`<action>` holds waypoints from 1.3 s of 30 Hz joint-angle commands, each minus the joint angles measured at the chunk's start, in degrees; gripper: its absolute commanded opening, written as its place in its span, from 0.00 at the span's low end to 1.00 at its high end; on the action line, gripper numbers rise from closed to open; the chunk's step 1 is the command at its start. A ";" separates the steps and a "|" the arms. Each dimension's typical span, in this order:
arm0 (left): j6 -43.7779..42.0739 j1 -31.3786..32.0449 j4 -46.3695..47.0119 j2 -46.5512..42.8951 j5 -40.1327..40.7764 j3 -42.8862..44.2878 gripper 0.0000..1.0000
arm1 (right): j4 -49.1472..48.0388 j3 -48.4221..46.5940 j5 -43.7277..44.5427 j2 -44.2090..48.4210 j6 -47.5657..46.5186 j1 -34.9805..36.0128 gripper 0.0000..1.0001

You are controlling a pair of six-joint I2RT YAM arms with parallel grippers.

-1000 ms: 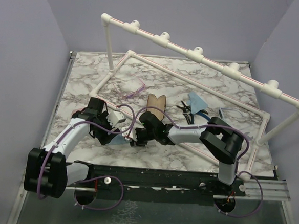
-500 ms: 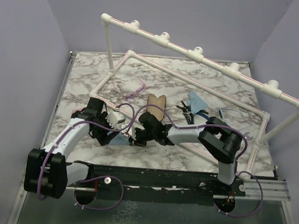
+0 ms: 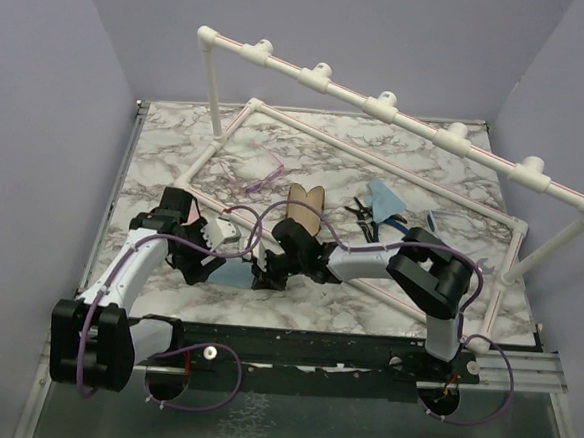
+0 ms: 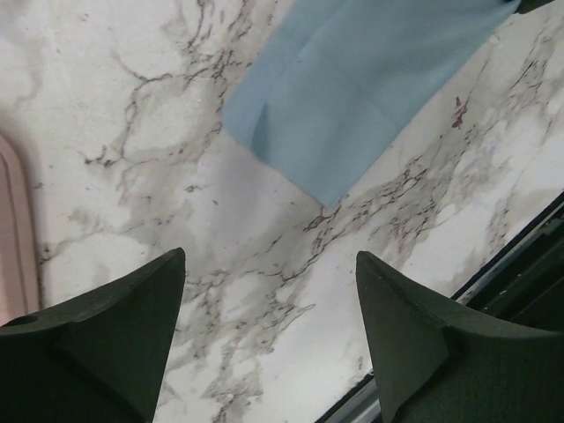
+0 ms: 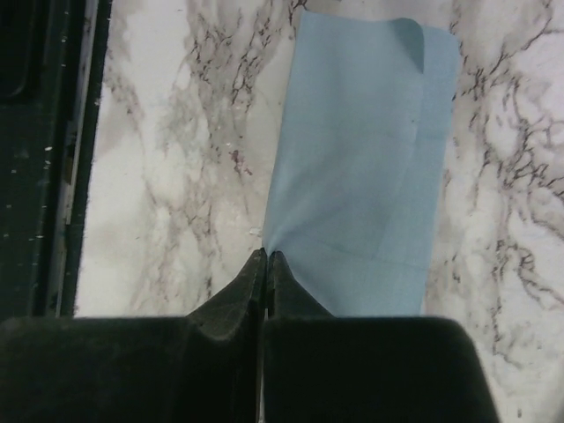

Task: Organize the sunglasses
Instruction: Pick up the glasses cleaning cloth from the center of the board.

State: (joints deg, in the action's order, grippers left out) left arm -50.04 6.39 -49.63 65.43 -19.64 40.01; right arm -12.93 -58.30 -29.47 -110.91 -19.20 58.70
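The pink-purple sunglasses (image 3: 261,183) lie on the marble table inside the pipe frame, beyond both arms. The blue-framed sunglasses (image 3: 450,221) rest at the right, near the frame's far rail. My right gripper (image 5: 266,256) is shut, pinching the near corner of a light blue cloth (image 5: 361,159) that lies flat on the table; from above that gripper (image 3: 261,275) sits at the cloth's (image 3: 233,274) right end. My left gripper (image 4: 270,256) is open just left of the cloth (image 4: 352,97), with only bare marble between its fingers.
A brown plaid case (image 3: 305,208) stands behind the right gripper. Black-and-blue pliers (image 3: 374,221) and a second blue cloth (image 3: 385,197) lie further right. A pink case edge (image 4: 13,233) shows at the left. A white pipe rack (image 3: 380,103) spans the back.
My right gripper has closed its jaws onto the blue cloth's corner. My left arm has barely moved, still beside the cloth, staying open.
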 commanded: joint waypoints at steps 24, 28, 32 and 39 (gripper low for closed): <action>1.51 12.59 20.08 0.42 -4.85 -6.58 0.75 | -3.78 -2.89 -15.96 -3.97 37.02 -12.03 0.01; 4.81 15.72 21.89 0.27 -3.11 -7.59 0.76 | -3.14 -3.72 -15.71 -4.41 37.47 -12.32 0.01; 6.89 18.94 25.21 0.56 0.12 -9.24 0.77 | -2.62 -4.02 -15.88 -4.90 38.31 -12.55 0.00; 12.93 26.51 32.06 0.07 12.94 -12.22 0.76 | -2.32 -3.73 -15.44 -4.55 38.91 -13.07 0.00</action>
State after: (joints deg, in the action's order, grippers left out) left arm -41.52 29.71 -23.09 65.71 -17.19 30.04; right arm -15.35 -61.14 -43.83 -114.76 18.68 46.02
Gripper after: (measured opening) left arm 0.768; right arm 0.006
